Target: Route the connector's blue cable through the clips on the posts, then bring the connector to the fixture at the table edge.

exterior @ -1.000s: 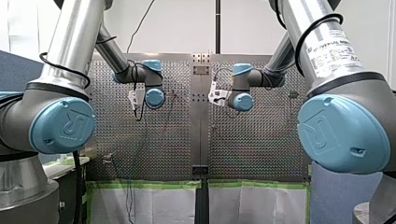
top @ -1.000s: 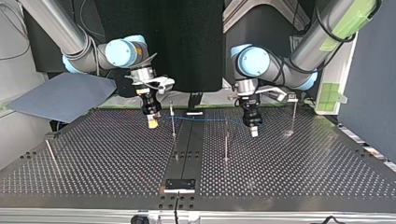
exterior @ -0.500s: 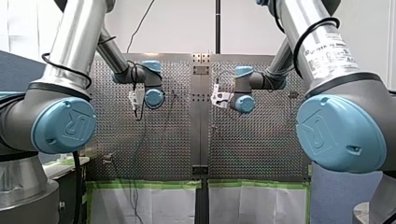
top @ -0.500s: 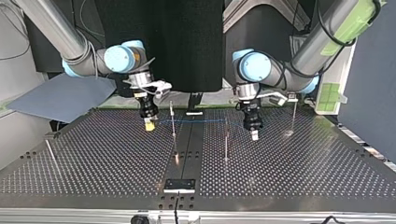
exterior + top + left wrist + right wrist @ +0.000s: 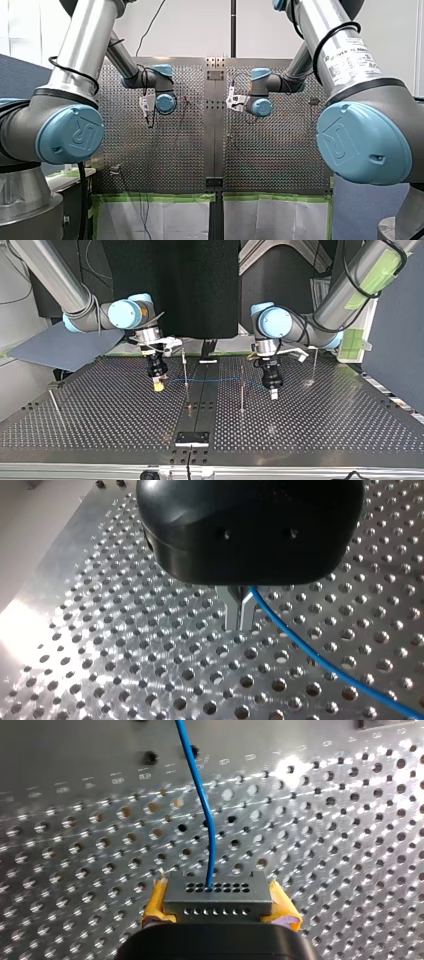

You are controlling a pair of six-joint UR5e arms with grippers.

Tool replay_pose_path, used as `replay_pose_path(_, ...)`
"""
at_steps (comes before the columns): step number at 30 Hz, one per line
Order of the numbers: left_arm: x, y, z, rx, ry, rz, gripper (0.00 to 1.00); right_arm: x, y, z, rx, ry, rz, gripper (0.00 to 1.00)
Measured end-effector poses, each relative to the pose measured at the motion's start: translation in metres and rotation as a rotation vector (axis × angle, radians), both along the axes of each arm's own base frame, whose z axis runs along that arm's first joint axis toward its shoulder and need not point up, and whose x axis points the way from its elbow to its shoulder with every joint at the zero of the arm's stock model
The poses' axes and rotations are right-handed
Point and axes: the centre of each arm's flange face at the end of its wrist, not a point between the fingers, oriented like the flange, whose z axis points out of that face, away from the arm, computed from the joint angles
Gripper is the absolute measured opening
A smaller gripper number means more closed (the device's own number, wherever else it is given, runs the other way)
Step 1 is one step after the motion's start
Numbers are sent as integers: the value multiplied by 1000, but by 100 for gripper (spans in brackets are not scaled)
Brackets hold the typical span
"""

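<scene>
Two claws pointing down over table (image 5: 320, 430), right claw (image 5: 218, 906) pinching connector (image 5: 218, 892), left claw (image 5: 239, 624) pinching blue cable (image 5: 212, 850)

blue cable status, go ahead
Right gripper shut on connector. Left gripper shut on blue cable. Cable spans between them past two middle posts, clips unreadable. Connector short of fixture.

Left claw (image 5: 273, 393), right claw (image 5: 158, 386): both clamped, downward.
</scene>
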Motion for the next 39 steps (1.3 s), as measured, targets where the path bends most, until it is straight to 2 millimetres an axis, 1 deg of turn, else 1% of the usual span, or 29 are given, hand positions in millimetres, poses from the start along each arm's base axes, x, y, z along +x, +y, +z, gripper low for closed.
replay_pose_path(3,5,2,-4,-1,5,-5,0,2,-6,5,-8,-3,3,0)
replay_pose_path(8,15,3,-14,4,27,-18,0,3,-14,7,-12,-4,4,0)
replay_pose_path(10,17,3,-15,3,28,-18,0,3,-17,9,-14,-5,6,0)
replay_pose_path(21,33,14,-2,-15,1,-14,0,9,-31,14,-17,-4,13,0)
replay_pose_path(39,38,19,-2,-16,2,-23,0,2,-45,19,-24,-13,-1,0)
